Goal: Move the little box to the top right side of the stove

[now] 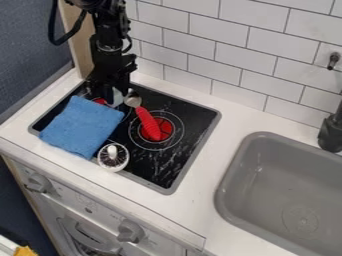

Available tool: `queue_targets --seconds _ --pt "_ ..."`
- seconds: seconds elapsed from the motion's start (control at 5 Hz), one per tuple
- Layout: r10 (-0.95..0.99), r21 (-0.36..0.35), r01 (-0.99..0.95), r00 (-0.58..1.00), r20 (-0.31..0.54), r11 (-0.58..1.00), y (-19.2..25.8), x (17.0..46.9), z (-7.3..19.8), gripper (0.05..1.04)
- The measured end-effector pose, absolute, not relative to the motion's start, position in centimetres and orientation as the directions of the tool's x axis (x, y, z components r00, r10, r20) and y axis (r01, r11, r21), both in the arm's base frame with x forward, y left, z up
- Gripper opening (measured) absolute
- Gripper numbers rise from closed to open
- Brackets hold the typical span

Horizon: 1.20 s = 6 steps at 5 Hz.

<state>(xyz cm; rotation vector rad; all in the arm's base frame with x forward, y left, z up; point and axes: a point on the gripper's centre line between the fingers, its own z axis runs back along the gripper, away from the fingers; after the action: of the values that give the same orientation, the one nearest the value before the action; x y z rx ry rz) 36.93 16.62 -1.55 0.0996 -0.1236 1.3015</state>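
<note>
Whitish item (116, 98), perhaps little box, just at gripper (110, 95); open or closed, cannot tell. Placement at stove's (152, 165) top right, apart from gripper: 0 of 1 done.

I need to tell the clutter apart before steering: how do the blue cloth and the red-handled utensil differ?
The cloth is broad and flat; the utensil is long and narrow. The cloth is blue; the utensil has a red handle and metallic head. Both lie on the stove.
</note>
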Motion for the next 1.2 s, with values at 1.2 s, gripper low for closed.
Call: queue_targets --seconds 1.2 --pt "0.777 -0.076 -0.773 0.627 0.051 0.629 1.6 39.9 -0.7 0.446"
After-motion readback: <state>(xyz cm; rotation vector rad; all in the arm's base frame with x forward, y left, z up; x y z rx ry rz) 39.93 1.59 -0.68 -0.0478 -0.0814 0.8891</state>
